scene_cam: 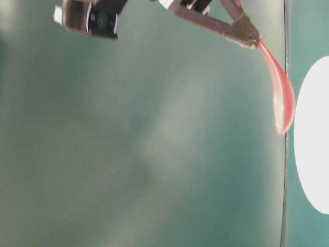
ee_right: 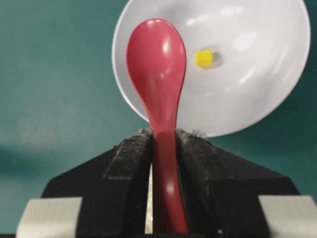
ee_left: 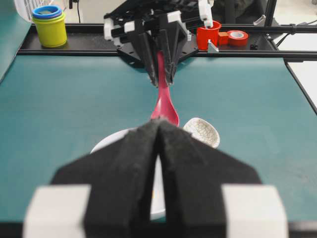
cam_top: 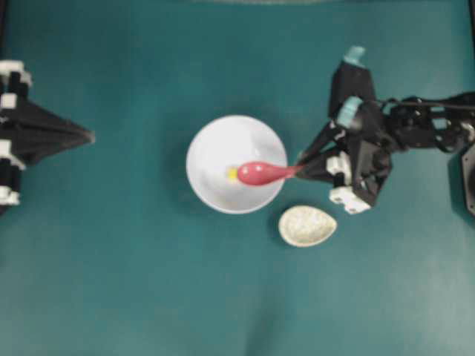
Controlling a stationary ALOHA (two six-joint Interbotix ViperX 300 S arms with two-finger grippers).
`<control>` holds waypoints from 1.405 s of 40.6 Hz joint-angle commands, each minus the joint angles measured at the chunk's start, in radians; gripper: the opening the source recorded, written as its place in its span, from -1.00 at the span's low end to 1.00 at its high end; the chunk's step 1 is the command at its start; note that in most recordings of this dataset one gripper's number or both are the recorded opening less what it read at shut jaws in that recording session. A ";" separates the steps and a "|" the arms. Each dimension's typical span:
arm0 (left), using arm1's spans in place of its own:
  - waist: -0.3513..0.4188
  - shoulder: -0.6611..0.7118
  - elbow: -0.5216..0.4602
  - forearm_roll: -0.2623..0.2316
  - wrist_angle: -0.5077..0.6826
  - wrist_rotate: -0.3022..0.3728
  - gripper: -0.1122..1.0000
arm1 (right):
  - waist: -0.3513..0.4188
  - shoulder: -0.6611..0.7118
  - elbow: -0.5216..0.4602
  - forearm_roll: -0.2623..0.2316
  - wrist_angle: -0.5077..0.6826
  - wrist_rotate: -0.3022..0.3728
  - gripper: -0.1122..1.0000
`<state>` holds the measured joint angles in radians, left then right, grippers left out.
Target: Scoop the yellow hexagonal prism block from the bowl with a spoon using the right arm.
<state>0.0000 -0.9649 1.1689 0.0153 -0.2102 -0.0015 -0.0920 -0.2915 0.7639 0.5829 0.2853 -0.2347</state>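
Right gripper (cam_top: 303, 169) with jaws clamped on the handle of the spoon (cam_top: 261, 173); the scoop hangs above the bowl (cam_top: 215, 141), empty. The yellow hexagonal prism block (cam_top: 232, 173) lies on the bowl floor, just beside the scoop's tip. Left gripper (cam_top: 90, 136), jaws pressed together and empty, is well apart over the desk (cam_top: 133, 282). A speckled spoon rest (cam_top: 307, 225) sits near the bowl.

The right gripper (cam_top: 303, 169) clamps the handle of the spoon (cam_top: 261, 173), whose scoop reaches out over the bowl (cam_top: 223, 191). Beyond the scoop's tip sits the yellow hexagonal prism block (cam_top: 232, 173), not touching it.
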 commanded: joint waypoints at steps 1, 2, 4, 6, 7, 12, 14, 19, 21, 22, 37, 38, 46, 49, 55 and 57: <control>-0.002 0.002 -0.028 0.002 -0.005 0.006 -0.80 | -0.034 0.021 -0.077 -0.002 0.098 0.002 -0.37; -0.002 0.000 -0.029 0.002 -0.005 0.006 -0.80 | -0.043 0.034 -0.095 -0.003 0.132 0.003 -0.37; -0.002 0.000 -0.028 0.002 -0.003 0.006 -0.80 | -0.058 0.055 -0.124 -0.002 0.184 0.003 -0.37; -0.002 0.000 -0.029 0.002 -0.003 0.006 -0.80 | -0.069 0.072 -0.147 -0.003 0.224 0.008 -0.37; -0.002 -0.002 -0.028 0.002 0.000 0.005 -0.80 | -0.077 0.086 -0.164 -0.003 0.249 0.011 -0.37; -0.002 0.000 -0.028 0.002 0.012 0.005 -0.80 | -0.095 0.138 -0.232 -0.026 0.331 0.040 -0.37; -0.002 -0.002 -0.028 0.002 0.015 0.006 -0.80 | -0.097 0.156 -0.253 -0.043 0.356 0.055 -0.37; -0.002 -0.002 -0.028 0.002 0.023 0.006 -0.80 | -0.097 0.206 -0.316 -0.127 0.423 0.130 -0.37; -0.002 -0.002 -0.028 0.002 0.023 0.006 -0.80 | -0.097 0.219 -0.337 -0.166 0.453 0.170 -0.37; -0.002 -0.003 -0.029 0.002 0.023 0.008 -0.80 | -0.097 0.227 -0.347 -0.189 0.469 0.195 -0.37; -0.002 -0.008 -0.029 0.005 0.025 0.011 -0.80 | -0.063 0.291 -0.436 -0.325 0.627 0.298 -0.37; -0.003 -0.008 -0.029 0.005 0.025 0.011 -0.80 | -0.061 0.293 -0.439 -0.327 0.627 0.298 -0.37; -0.002 -0.009 -0.029 0.005 0.025 0.011 -0.80 | -0.055 0.318 -0.454 -0.330 0.629 0.298 -0.37; -0.002 -0.012 -0.029 0.005 0.025 0.009 -0.80 | -0.055 0.328 -0.454 -0.333 0.629 0.298 -0.37; -0.002 -0.015 -0.031 0.005 0.025 0.009 -0.80 | -0.055 0.342 -0.454 -0.334 0.624 0.298 -0.37; -0.002 -0.015 -0.029 0.005 0.025 0.009 -0.80 | -0.055 0.345 -0.454 -0.336 0.623 0.298 -0.37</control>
<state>0.0000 -0.9817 1.1674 0.0169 -0.1795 0.0077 -0.1488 0.0660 0.3329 0.2485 0.9143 0.0614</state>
